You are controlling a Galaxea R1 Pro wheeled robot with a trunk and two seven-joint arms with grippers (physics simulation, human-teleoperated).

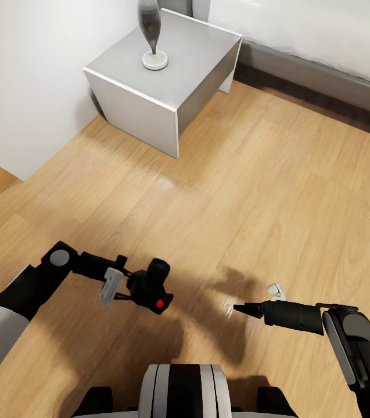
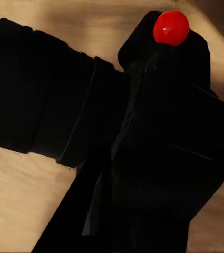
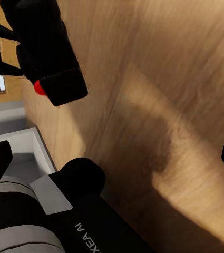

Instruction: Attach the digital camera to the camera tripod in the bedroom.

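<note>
Digital camera (image 1: 153,285), one, clasped in the left gripper (image 1: 128,286) above the plank floor (image 1: 254,191); right gripper (image 1: 244,309) state unclear; one bedside table (image 1: 167,69).

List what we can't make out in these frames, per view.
- Head view: left gripper jaws hidden by the digital camera; right gripper seen side-on, state unclear; vase top and bed cut off by the edge.
- Left wrist view: digital camera body black on black, fingers indistinguishable.
</note>
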